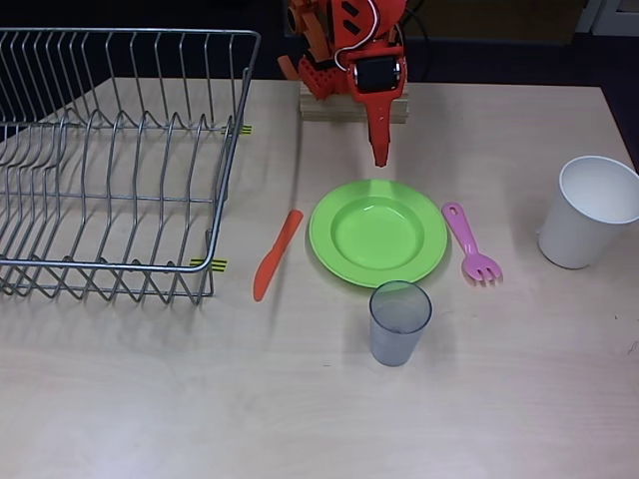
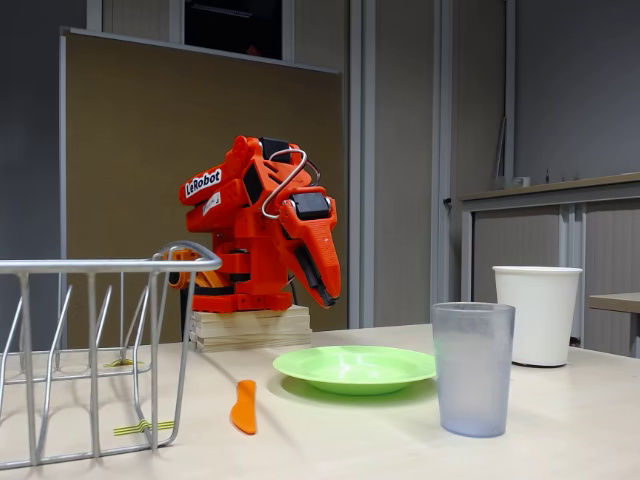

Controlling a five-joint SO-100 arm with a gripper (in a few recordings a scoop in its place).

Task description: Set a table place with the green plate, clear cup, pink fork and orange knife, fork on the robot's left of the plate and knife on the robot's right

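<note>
Claw (image 1: pixel 379 158) folded back near the wooden block (image 1: pixel 351 106), tip pointing down just behind the plate, fingers looking pressed together with nothing between them, though hard to be fully sure from these angles. Right in front, green plate (image 1: pixel 377 233) flat on the table (image 1: pixel 319 419). Orange knife (image 1: pixel 277 254) lying just beside the plate's left edge in the overhead view, between plate and dish rack (image 1: pixel 110 160), not touching either. Pink fork (image 1: pixel 472 244) on the other side, close to the rim, tines toward the camera. Clear cup (image 1: pixel 399 322) upright just in front of the plate. Bigger white cup (image 1: pixel 589 212) off to the right, well apart, not part of the setting. Looks basically done: since the arm faces the camera, fork on its left and knife on its right checks out. Best move now probably just staying parked, or if tidying, nudging the fork straighter without bumping the plate. Main risk: swinging low over the plate and clipping the cup, which looks light and tippy.
</note>
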